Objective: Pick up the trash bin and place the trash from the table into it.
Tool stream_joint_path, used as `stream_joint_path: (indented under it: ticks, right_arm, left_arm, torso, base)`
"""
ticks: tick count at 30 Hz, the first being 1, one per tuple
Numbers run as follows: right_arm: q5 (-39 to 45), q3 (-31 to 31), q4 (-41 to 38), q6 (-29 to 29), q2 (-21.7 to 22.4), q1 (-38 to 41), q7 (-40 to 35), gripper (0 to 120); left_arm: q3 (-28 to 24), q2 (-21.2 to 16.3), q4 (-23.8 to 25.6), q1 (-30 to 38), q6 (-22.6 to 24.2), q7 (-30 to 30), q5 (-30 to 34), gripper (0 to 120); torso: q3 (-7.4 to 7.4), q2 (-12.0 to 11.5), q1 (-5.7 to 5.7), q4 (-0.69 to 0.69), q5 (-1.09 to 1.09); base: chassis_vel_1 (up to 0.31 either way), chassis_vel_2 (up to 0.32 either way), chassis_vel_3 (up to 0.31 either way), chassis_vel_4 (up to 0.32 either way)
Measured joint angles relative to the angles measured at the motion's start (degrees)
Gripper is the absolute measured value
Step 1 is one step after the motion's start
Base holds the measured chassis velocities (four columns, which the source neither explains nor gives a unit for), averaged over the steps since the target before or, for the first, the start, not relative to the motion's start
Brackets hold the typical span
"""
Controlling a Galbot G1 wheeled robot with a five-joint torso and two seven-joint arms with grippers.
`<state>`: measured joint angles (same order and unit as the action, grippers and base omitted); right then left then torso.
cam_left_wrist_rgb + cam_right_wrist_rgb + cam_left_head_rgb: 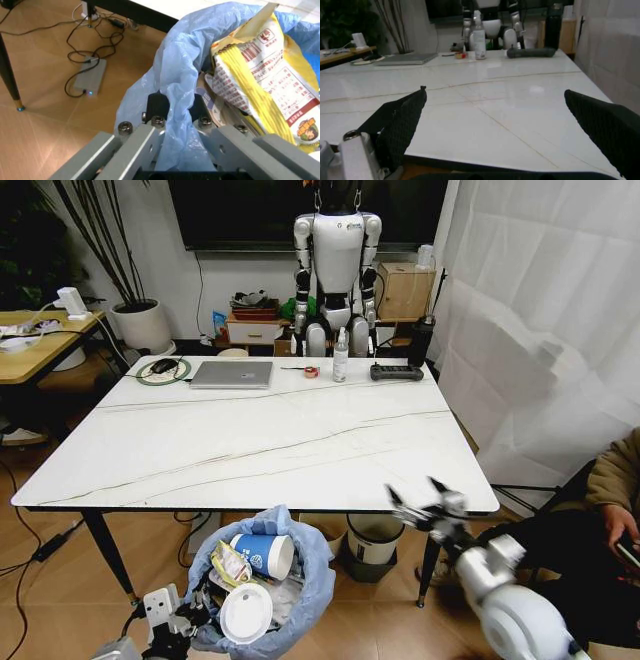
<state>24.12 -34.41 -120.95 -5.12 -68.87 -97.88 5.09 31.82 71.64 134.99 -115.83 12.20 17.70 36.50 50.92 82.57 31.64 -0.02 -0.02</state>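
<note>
Nearest the head camera, below the table's front edge, sat the small round dark trash bin lined with a puffy light-blue plastic bag (pixel 262 585), already stuffed. Inside it lay a blue-and-white paper cup (pixel 262 555), a round white lid (pixel 246 613) and a yellow-and-red printed snack wrapper (pixel 262 78). Left end effector (pixel 176 108) was clamped on a fold of the blue bag at the bin's rim, both dark fingertips (pixel 157 105) pinching the plastic, so the bin was held by its liner, off to the robot's left and low.

Right end effector (pixel 420 498) hovered at the table's near right corner, just past the edge, its two black fingers (pixel 402 120) spread wide apart with nothing between them.

Large white marble-look table with thin grey veins (pixel 250 450) carried no loose litter that I could see. What remained at the far edge was non-trash: a silver laptop (pixel 232 374), a clear spray bottle (pixel 340 357), a black remote-like device (pixel 397 372), and a small red item (pixel 311 371), too small to identify.

Judgement: task looked nearly or fully done, trash in bin, table cleared. Only that small red item might still count as trash.
</note>
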Motion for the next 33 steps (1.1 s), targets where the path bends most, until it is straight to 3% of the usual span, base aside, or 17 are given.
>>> stream_joint_path:
  ticks: [1, 7, 17, 33]
  right_arm:
    - [0.0, 0.0, 0.0, 0.0, 0.0, 0.0, 0.0, 100]
    - [-4.4, -7.6, 1.7, -8.9, -9.3, -7.6, 8.2, 100]
    - [-4.8, -8.0, 2.7, -9.6, -10.2, -7.5, 9.4, 100]
    - [-4.6, -7.5, 2.7, -9.3, -9.9, -7.1, 9.2, 100]
  left_arm:
    - [0.0, 0.0, 0.0, 0.0, 0.0, 0.0, 0.0, 0]
    - [-1.0, -3.7, -0.4, 0.4, -0.3, -0.2, -2.7, 0]
    - [-1.2, -6.4, -2.4, 1.4, -1.8, 1.1, -3.3, 0]
    - [-1.8, -5.1, -5.6, 3.1, -4.2, 1.0, 0.0, 0]
  torso:
    - [0.00, 0.0, 0.00, 0.00, 0.00]
    - [0.00, 0.0, -0.01, 0.01, 0.01]
    - [0.01, 0.0, 0.00, 0.02, 0.01]
    - [0.01, 0.0, 0.00, 0.02, 0.02]
  base:
    - [0.000, 0.000, 0.000, 0.000]
    - [0.000, 0.000, 0.000, 0.000]
    - [0.000, 0.000, 0.000, 0.000]
    - [0.000, 0.000, 0.000, 0.000]
